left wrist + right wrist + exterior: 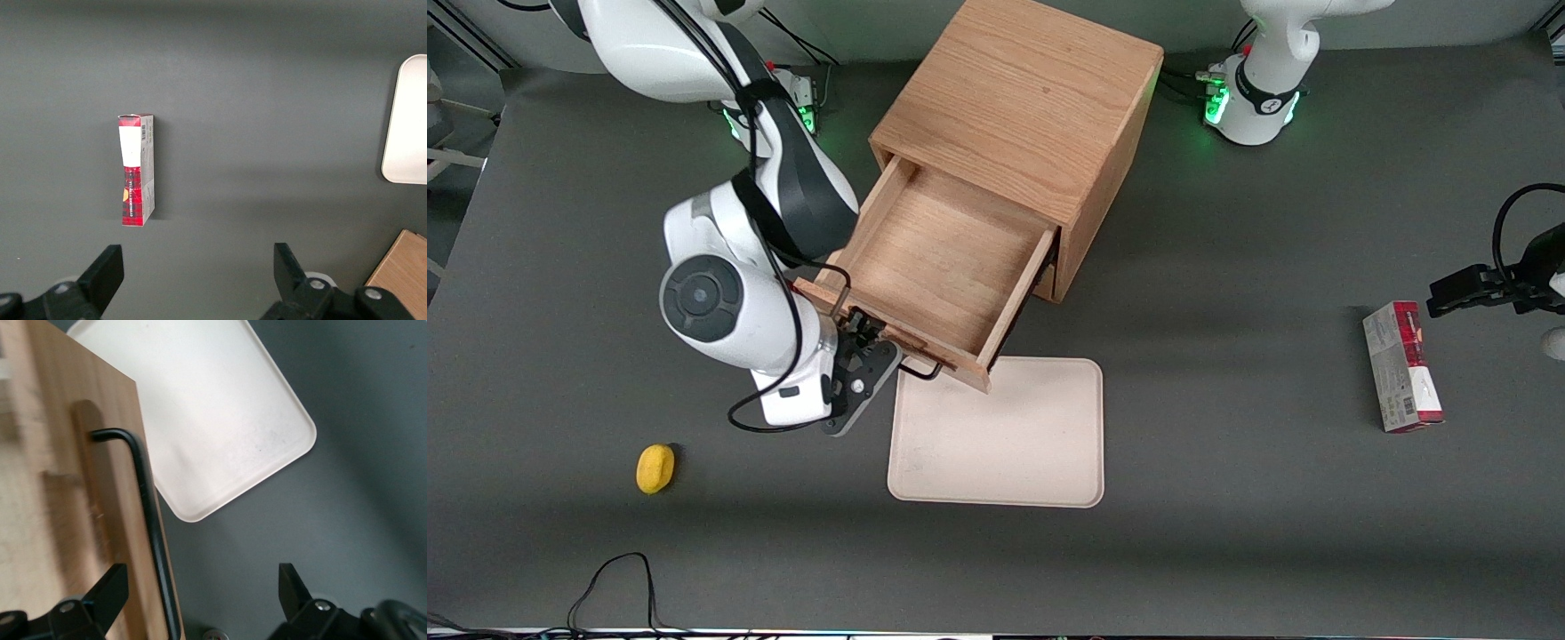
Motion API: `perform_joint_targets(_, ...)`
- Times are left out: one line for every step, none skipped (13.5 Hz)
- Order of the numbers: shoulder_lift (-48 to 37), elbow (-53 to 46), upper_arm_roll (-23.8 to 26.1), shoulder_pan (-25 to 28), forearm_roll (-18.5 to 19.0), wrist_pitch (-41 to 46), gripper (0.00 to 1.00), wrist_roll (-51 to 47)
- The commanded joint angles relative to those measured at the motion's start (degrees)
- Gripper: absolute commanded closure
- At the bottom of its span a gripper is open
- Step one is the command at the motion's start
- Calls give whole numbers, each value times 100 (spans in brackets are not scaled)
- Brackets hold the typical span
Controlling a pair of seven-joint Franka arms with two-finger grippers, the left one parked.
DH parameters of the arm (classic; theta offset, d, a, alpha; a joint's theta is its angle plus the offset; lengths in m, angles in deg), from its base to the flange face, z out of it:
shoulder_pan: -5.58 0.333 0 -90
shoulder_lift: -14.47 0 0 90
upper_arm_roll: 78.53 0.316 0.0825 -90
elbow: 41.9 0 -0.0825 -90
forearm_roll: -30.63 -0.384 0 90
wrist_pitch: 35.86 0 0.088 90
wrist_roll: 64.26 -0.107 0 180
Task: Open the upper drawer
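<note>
Upper drawer (pixel 934 267) is pulled well out of the oak cabinet (pixel 1018 107), tray floor bare, nothing in it. Drawer front sticks out toward the front camera and overhangs the edge of the cream tray (pixel 996 436) lying flat on the desk. Cabinet sits mid-desk, close to the edge where the arm bases are mounted.

Gripper (pixel 871 342) is at the drawer front, at the end of the front panel toward the working arm's side. Fingers are spread: in the right wrist view both fingertips (pixel 110 587) stand wide apart, the black wire handle (pixel 143 513) runs down between them, nearer one finger. Looks like neither pad is touching the handle, though the contact zone is cut off at the frame edge, so not certain. Not clamped on anything.

Handle is bent wire, one end going into the wood-grain front, bar standing off the panel.

Other items on the desk:
- Yellow lemon-like object (pixel 655 468), toward the working arm's end, nearer the front camera than the gripper, well apart from the cream tray.
- Red and white carton (pixel 1402 366), lying flat toward the parked arm's end, well apart from cabinet and cream tray.
- Loose black cable (pixel 618 578) at the camera-side edge of the desk.
</note>
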Motion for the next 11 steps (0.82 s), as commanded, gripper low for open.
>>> perform_joint_targets(-439, -84, 15, -65, 84, 416, 0, 16)
perform_joint_targets(-685, -41, -63, -56, 102, 495, 0, -28)
perform_joint_targets(-800, -58, -264, -38, 163, 696, 0, -63)
perform_joint_targets(-941, -66, -405, -30, 173, 950, 0, -116)
perform_joint_targets(-1081, -58, -546, -38, 181, 1075, 0, -281)
perform_joint_targets(-1205, -49, -748, -12, 207, 1198, 0, -605)
perform_joint_targets(-1293, -49, -906, -3, 286, 1373, 0, -930)
perform_joint_targets(-1372, -49, -995, -3, 417, 1514, 0, -1177)
perform_joint_targets(-1442, -32, -1083, -12, 636, 1629, 0, -1362)
perform_joint_targets(-1478, -23, -1179, -12, 821, 1734, 0, -1625)
perform_joint_targets(-1504, -14, -1311, -12, 849, 1787, 0, -1976)
